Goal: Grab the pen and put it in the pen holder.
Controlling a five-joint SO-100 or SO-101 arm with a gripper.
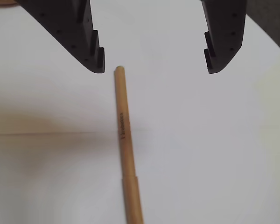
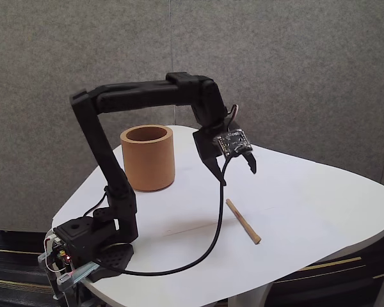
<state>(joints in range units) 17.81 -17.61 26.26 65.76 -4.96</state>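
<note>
1. The pen [image 2: 243,220] was a thin, straight, tan wooden stick with small dark print along its shaft [image 1: 122,126], lying flat on the smooth white worktop [image 2: 320,204] toward its front edge.
2. The pen holder [image 2: 148,158] was a thick-walled terracotta cylinder, upright near the rear edge.
3. The matte black pincer [image 1: 156,70] hung wide apart above the pen's end, gripping nothing.

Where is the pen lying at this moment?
In the fixed view the pen lies flat on the white table, right of the black cable and below the open claw; the brown cup stands further left.
</note>
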